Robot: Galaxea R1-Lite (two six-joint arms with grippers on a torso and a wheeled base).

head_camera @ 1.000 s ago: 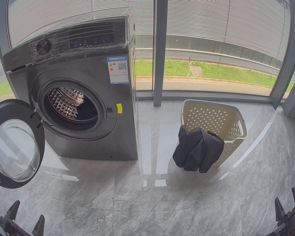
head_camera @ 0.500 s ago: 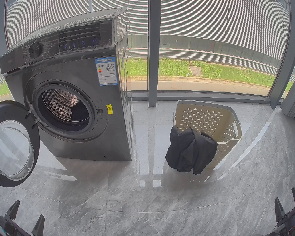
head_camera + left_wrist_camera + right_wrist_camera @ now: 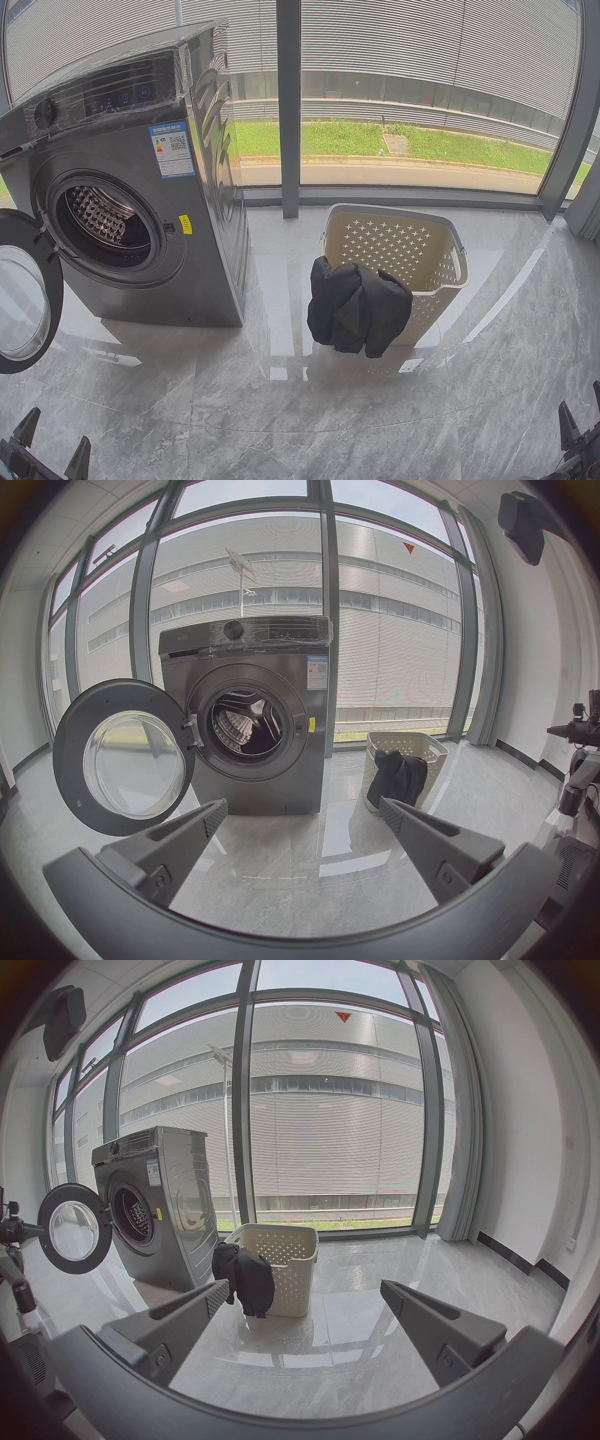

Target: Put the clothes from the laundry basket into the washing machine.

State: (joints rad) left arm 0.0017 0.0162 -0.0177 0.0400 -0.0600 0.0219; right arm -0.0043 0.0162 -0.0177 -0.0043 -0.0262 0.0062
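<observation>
the grey washing machine (image 3: 134,206) stands on the marble floor (image 3: 325,406) by the window, its round door (image 3: 25,294) swung wide open on the left. to its right, apart from it, sits the cream laundry basket (image 3: 390,240), with black clothes (image 3: 357,307) draped over its near rim. the left claw (image 3: 303,806) and right claw (image 3: 304,1286) hang low, well short of both, each spread wide and holding nothing.
</observation>
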